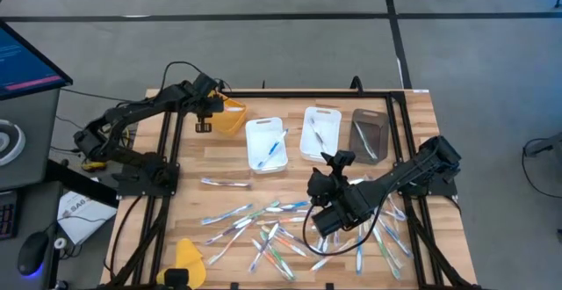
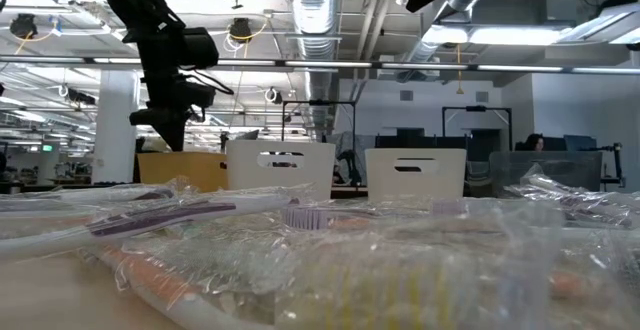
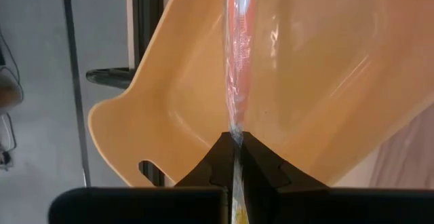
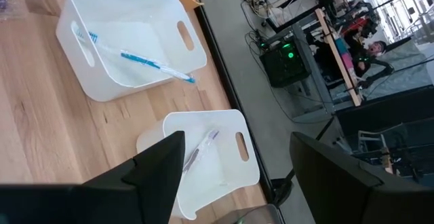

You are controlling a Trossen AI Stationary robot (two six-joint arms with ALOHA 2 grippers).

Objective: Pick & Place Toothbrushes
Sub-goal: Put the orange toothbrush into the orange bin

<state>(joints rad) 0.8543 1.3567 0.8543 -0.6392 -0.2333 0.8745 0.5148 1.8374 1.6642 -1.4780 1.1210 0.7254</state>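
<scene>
Currently left end effector [image 3: 235, 157] clamped on wrapped orange-accented plastic toothbrush [image 3: 237, 61] above yellow plastic tray [image 3: 319, 68]; right end effector [image 4: 237, 176] apart

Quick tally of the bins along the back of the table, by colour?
Yellow bin: 1, under the left gripper, which is shut on a wrapped toothbrush
White bins: 2
Dark bin: 1
Total: 4
</scene>
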